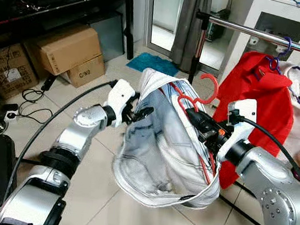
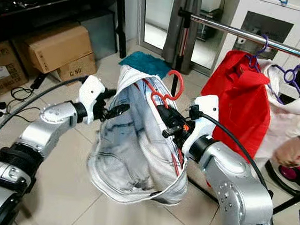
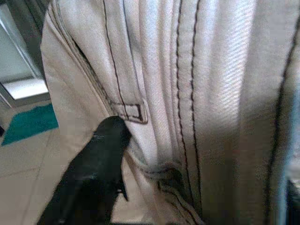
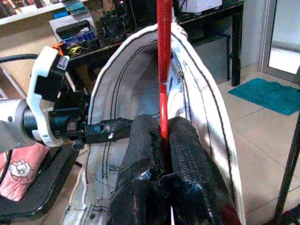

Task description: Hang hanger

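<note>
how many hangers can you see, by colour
red hanger: 1, pinched in the right end effector
purple hangers: 2, hooked on the rail
blue hanger: 1, at the top edge of the white cabinet
total: at least 4

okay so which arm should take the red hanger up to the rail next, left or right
Right, probably. The right gripper is shut on the red hanger, and the metal rail runs on the robot's right side. The left gripper is only at the white garment on the far side from the rail.
</note>
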Tool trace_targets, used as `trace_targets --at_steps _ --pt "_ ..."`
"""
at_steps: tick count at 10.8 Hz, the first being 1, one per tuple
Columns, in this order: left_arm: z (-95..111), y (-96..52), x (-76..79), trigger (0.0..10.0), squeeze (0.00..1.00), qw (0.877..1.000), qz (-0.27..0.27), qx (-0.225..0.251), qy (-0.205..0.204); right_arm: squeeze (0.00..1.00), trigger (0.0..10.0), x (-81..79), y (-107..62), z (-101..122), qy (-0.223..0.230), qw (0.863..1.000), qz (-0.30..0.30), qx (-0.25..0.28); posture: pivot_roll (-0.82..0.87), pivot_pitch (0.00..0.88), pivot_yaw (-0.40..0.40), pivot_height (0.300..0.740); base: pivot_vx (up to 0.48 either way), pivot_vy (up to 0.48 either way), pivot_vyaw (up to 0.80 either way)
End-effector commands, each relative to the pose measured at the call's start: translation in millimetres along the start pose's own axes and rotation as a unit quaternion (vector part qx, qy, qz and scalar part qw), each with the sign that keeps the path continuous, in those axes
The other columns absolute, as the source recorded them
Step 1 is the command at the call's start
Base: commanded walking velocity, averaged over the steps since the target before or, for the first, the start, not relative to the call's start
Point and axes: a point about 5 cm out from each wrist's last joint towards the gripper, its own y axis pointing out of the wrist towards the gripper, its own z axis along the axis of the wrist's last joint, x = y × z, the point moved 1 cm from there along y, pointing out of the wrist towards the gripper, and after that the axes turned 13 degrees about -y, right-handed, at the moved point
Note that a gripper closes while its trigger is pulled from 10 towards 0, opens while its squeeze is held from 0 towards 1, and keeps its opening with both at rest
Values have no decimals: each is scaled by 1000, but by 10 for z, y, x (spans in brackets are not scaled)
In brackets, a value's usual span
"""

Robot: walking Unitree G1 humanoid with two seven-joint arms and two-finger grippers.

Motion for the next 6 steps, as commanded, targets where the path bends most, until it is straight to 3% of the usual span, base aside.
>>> trace_targets --at_steps 1,6 --pt "51 4 -22 0 0 1000 -7 8 2 0 0 -67 -14 149 -12 999 22 38 -67 0 51 740 0 0 0" --pt "61 13 -58 0 0 1000 -7 9 6 0 0 -85 -12 162 -16 999 31 41 -66 0 51 740 0 0 0"
